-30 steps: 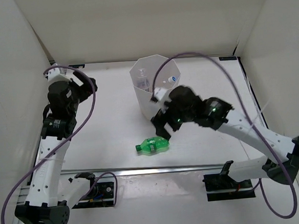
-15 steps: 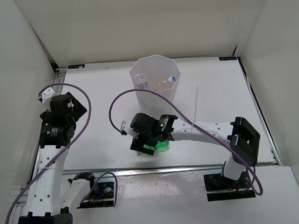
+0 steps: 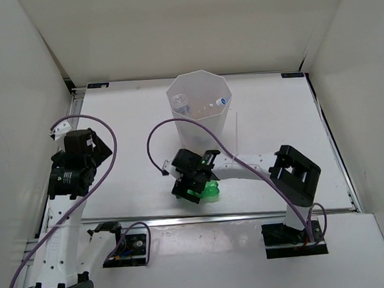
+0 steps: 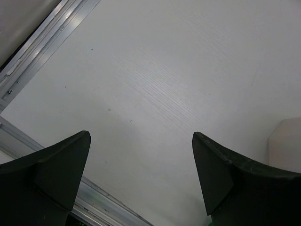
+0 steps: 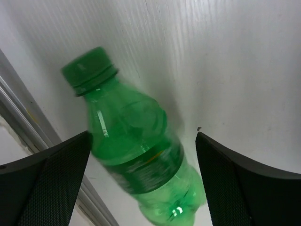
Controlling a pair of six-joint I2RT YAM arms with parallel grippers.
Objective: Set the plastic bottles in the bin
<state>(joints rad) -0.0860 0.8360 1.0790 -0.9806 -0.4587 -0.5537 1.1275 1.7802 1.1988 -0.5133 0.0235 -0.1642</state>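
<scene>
Right gripper (image 5: 143, 157), jaws wide, astride the lying green bottle (image 5: 131, 146) (left gripper (image 4: 141, 165) likewise agape above table (image 4: 164, 70))

bottle (image 3: 212, 191) lies on table (image 3: 131, 115), before the bin (image 3: 204, 126).

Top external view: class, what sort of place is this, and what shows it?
Probably a robotics test cell: plain white walls box in a white table, two robot arms are bolted at its near edge, and a tall white translucent plastic bin and a green plastic bottle are set out.
</scene>
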